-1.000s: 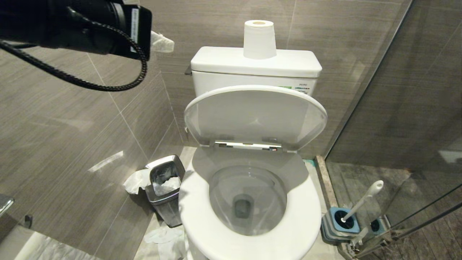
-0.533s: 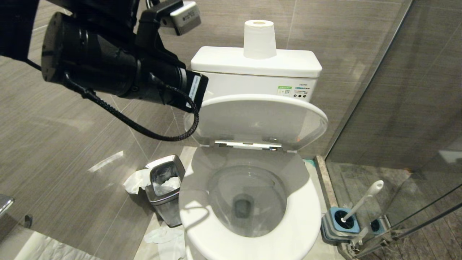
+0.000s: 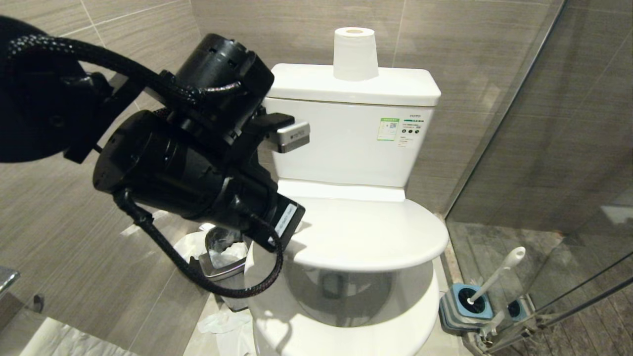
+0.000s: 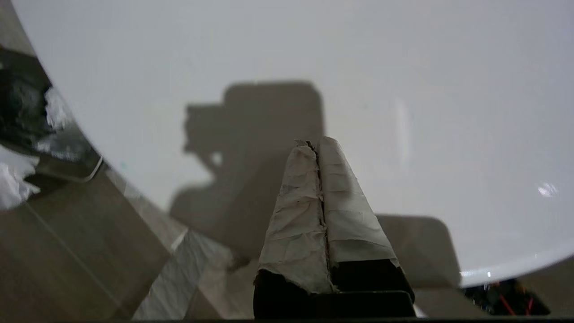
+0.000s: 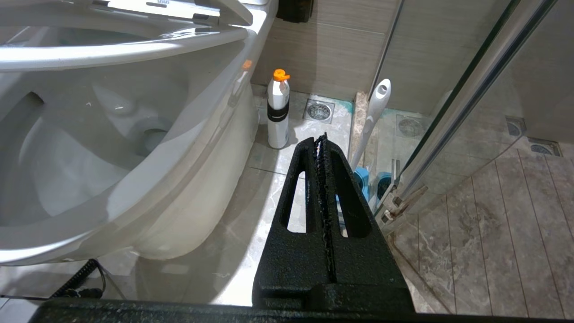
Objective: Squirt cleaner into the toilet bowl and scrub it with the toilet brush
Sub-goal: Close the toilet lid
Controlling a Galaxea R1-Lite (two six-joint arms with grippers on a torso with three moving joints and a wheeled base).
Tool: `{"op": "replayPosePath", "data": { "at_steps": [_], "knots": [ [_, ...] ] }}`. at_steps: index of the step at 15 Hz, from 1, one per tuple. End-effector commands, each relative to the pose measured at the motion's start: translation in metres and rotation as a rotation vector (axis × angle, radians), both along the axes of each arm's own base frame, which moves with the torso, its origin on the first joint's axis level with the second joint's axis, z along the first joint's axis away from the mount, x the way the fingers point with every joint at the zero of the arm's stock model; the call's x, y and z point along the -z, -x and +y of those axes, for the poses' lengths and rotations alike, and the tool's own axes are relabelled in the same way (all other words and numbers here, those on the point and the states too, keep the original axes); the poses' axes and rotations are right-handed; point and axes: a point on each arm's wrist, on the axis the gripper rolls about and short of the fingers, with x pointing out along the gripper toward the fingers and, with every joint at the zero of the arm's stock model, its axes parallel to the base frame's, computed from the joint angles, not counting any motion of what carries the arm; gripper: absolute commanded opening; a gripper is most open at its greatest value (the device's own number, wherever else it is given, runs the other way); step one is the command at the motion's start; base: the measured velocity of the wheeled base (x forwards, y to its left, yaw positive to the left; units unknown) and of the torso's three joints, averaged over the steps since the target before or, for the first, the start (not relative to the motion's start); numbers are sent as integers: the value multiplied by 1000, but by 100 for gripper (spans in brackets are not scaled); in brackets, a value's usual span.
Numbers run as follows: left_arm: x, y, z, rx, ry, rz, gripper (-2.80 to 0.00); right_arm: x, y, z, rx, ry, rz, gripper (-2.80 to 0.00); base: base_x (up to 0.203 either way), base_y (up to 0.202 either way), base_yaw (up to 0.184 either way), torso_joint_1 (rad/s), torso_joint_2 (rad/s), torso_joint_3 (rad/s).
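Head view: left arm fills the left side, wrist low by the lid [image 3: 366,232] of the toilet bowl [image 3: 346,326]; lid is only part-way down, front edge well above the bowl, so the back of the basin is hidden. Fingertips not visible here, blocked by the arm body. Left wrist view fills that in: left gripper [image 4: 317,148], tape-wrapped fingers pressed together, nothing between them, tip right over the lid's white surface; contact can't be told. Right gripper [image 5: 322,140] shows only in right wrist view: jaws closed, empty, low beside the bowl's outer wall. That view also shows a white bottle [image 5: 278,112] w/ orange cap on the floor by the bowl's base, unseen from the head. Toilet brush [image 3: 494,277] stands in its blue holder [image 3: 467,309] on the floor at the bowl's right, by the glass door [image 3: 568,148]; bristles hidden in the holder. Paper roll [image 3: 355,53] on the tank; steel bin [image 3: 225,262] partly behind the arm.
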Motion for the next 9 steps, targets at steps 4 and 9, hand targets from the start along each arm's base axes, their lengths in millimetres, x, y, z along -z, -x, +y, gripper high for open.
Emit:
{"op": "replayPosePath", "data": {
  "at_steps": [4,9],
  "knots": [
    [18,17,4,-85,-76,169,-280,0,0,0,-1,1,1,-280,0,0,0,0,0,0],
    [26,14,-6,-146,-54,215,-280,0,0,0,-1,1,0,-280,0,0,0,0,0,0]
  ]
}}
